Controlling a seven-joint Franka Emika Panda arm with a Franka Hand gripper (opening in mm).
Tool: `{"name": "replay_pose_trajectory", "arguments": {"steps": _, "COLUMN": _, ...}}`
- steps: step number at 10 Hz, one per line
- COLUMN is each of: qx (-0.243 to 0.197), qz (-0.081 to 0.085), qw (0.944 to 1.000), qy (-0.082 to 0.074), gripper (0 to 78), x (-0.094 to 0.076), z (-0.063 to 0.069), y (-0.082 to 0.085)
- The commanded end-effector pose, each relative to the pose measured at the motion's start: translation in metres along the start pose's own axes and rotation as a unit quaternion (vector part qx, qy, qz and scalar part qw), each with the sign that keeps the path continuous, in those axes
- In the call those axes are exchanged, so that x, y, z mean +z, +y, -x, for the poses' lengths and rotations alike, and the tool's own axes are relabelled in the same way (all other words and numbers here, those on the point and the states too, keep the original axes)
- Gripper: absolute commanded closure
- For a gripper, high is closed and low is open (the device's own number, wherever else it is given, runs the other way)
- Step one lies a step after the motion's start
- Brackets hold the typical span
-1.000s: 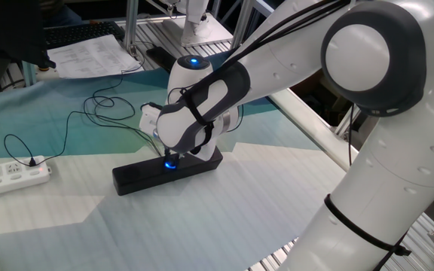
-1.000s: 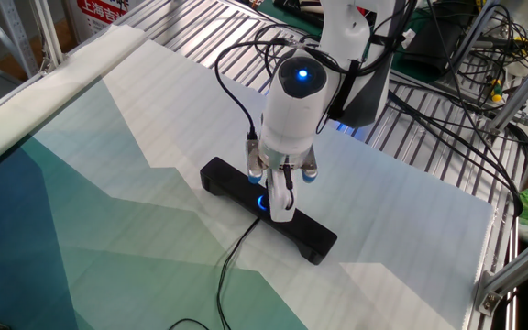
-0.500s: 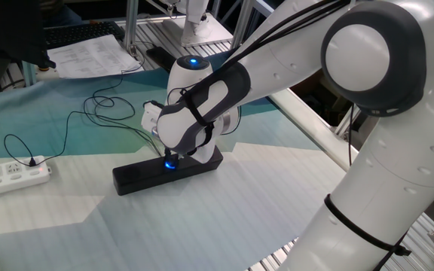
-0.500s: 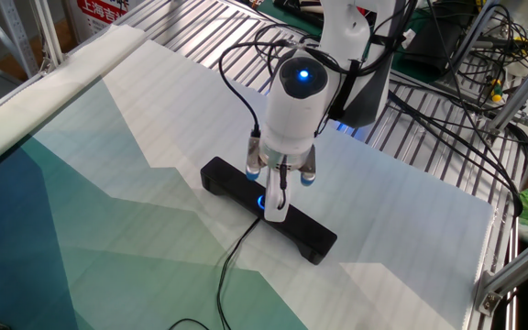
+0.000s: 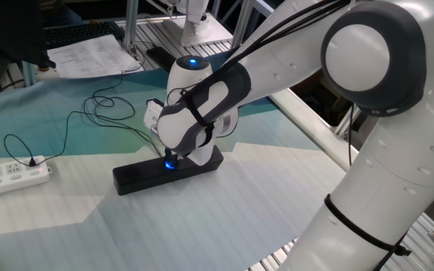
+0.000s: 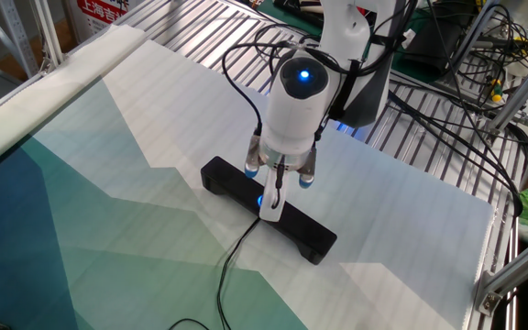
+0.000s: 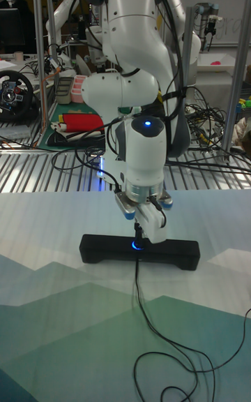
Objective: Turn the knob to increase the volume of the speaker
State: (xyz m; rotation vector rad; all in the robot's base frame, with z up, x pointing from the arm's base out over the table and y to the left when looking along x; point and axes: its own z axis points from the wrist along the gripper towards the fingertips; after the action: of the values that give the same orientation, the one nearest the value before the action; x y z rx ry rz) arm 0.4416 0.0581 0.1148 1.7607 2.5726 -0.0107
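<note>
Compared with half a second ago and a second ago, I see the wrist has rotated a little further: in the other fixed view the white finger over the dial now tilts and reaches lower left than before, while the speaker (image 6: 266, 207) has not shifted on the counter (image 6: 136, 137).

The gripper (image 6: 271, 203) points straight down onto the knob (image 5: 169, 162), whose blue glow shows just under the fingertips in all three views. The jaws stand narrow, closed in around the knob; the fingers (image 7: 150, 224) cover most of it, so I judge them clenched on it by the glow sitting right between them, though the contact itself is hidden.

The speaker lies flat near the middle of the counter, set diagonally in the fixed views, with the knob roughly at the middle of its top face. Its thin black cable (image 7: 139, 290) leaves the front side below the knob and curls toward the counter's near edge in the tall view. A white power strip (image 5: 10, 175) sits at the counter's left edge in one fixed view, well apart from the speaker.
</note>
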Motion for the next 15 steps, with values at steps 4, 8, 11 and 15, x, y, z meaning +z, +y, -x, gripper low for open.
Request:
{"name": "replay_pose_trajectory", "arguments": {"steps": 4, "qx": 0.088, "qz": 0.003, "qw": 0.9961, "qy": -0.001, "gripper": 76.4, "x": -0.001, "z": 0.0002, "y": 0.0009}}
{"name": "replay_pose_trajectory", "arguments": {"steps": 8, "qx": 0.138, "qz": 0.006, "qw": 0.9904, "qy": -0.003, "gripper": 76.4, "x": -0.001, "z": 0.0002, "y": 0.0009}}
{"name": "replay_pose_trajectory", "arguments": {"steps": 11, "qx": 0.171, "qz": 0.009, "qw": 0.9853, "qy": -0.002, "gripper": 76.4, "x": -0.001, "z": 0.0002, "y": 0.0009}}
{"name": "replay_pose_trajectory", "arguments": {"steps": 15, "qx": 0.209, "qz": 0.015, "qw": 0.9777, "qy": -0.002, "gripper": 76.4, "x": -0.001, "z": 0.0002, "y": 0.0009}}
